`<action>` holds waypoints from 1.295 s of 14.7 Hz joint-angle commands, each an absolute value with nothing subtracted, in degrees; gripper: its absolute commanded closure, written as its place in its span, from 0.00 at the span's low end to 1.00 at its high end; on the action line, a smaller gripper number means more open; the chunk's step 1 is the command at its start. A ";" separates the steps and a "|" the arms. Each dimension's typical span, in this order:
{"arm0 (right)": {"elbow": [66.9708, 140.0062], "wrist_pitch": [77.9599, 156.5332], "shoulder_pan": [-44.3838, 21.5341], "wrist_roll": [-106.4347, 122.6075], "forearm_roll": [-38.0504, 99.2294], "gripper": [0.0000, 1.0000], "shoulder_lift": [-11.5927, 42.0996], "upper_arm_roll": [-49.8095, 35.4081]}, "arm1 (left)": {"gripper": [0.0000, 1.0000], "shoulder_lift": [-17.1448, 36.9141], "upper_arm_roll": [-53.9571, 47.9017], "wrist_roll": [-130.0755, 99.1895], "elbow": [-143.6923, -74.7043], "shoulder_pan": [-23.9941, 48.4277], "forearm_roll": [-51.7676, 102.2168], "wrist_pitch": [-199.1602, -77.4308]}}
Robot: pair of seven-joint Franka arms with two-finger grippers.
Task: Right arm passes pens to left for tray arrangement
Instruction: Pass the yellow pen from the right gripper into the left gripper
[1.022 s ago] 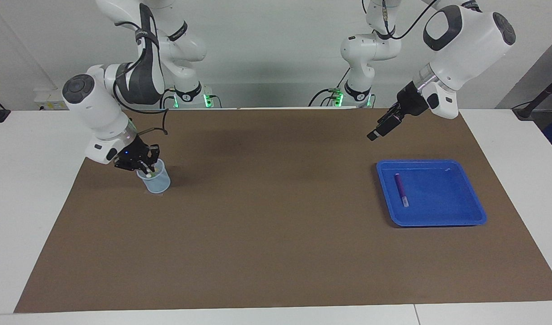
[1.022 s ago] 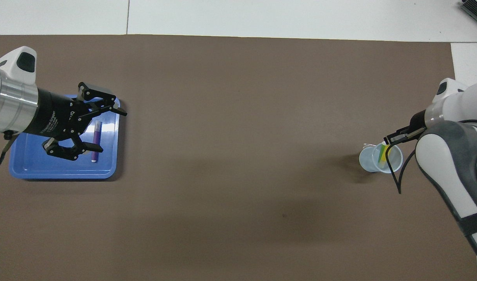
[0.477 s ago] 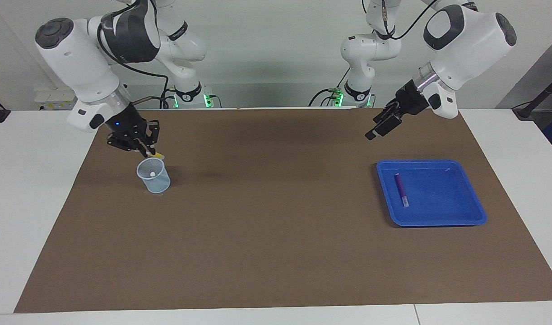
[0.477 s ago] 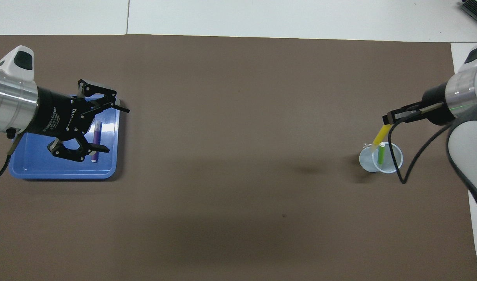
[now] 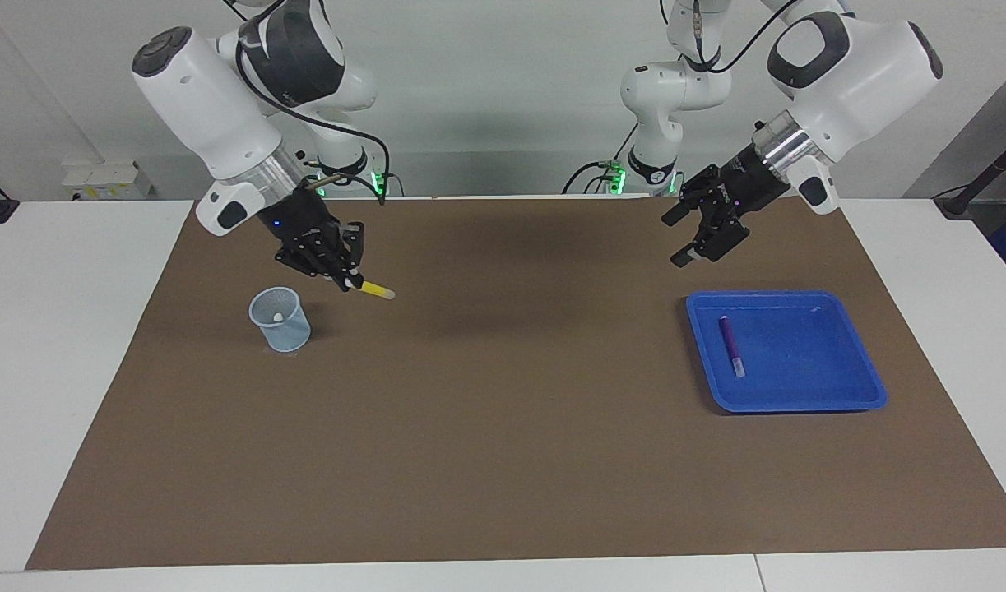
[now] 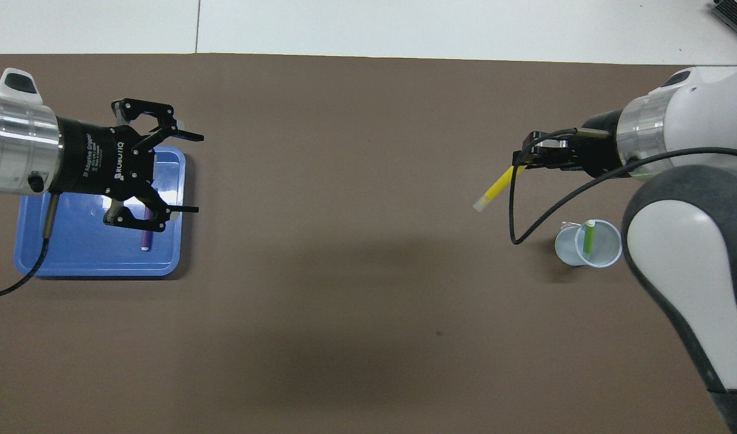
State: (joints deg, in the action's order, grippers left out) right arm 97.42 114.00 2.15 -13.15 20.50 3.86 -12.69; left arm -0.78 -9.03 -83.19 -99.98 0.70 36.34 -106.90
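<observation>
Pens sit in three different places. The slim yellow marker pen (image 5: pixel 374 289) with a whitish end is pinched by one end in the right arm's black two-finger tool (image 5: pixel 350 282), whose fingertips are closed on it; the pen juts out slantwise with its whitish tip pointing toward the left arm's end of the bench. This tool, with a small blue light on its body, hangs in the air over the brown paper mat (image 5: pixel 503 427), beside the small translucent pale-blue plastic cup (image 5: pixel 280 319) and clear of it. The cup stands upright on the mat at the right arm's end of the bench, and the slim green marker pen (image 6: pixel 589 235) leans inside it.

At the left arm's end lies the shallow, squarish bright blue plastic tray (image 5: pixel 832 395) with rounded corners and a raised rim. The slim purple marker pen (image 5: pixel 730 345) rests flat in it, near the tray edge that faces the middle of the bench, its pale end pointing away from the robots.

The left arm's black tool (image 5: pixel 704 238) is raised over the tray's edge nearer to the middle of the bench, well apart from the yellow pen. Its fingers (image 6: pixel 186 137) are spread wide and it has hold of nothing.

The white bench (image 5: pixel 67 329) shows around the mat on all sides but the robots' side.
</observation>
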 commanded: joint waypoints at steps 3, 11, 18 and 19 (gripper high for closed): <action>99.75 124.52 -3.68 -28.72 27.77 1.00 3.43 -12.92 | 0.00 -4.57 -8.61 -94.29 -107.22 6.76 37.71 -118.46; 103.36 141.58 -15.37 -46.57 29.17 1.00 4.30 -12.92 | 0.00 -6.06 -8.79 -100.02 -113.27 13.79 42.71 -132.60; 103.36 144.40 -18.37 -47.81 30.15 1.00 4.48 -12.92 | 0.00 -8.44 -8.70 -101.51 -119.88 20.21 45.44 -141.93; 103.36 144.40 -18.37 -47.73 30.15 1.00 4.48 -12.92 | 0.00 -8.79 -8.70 -101.43 -120.67 21.00 45.53 -142.55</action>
State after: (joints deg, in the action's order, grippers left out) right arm 102.85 143.14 -18.41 -47.93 28.52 4.70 -12.91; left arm -6.32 -9.36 -100.78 -117.20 18.84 44.24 -139.79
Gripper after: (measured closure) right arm 0.819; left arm 0.000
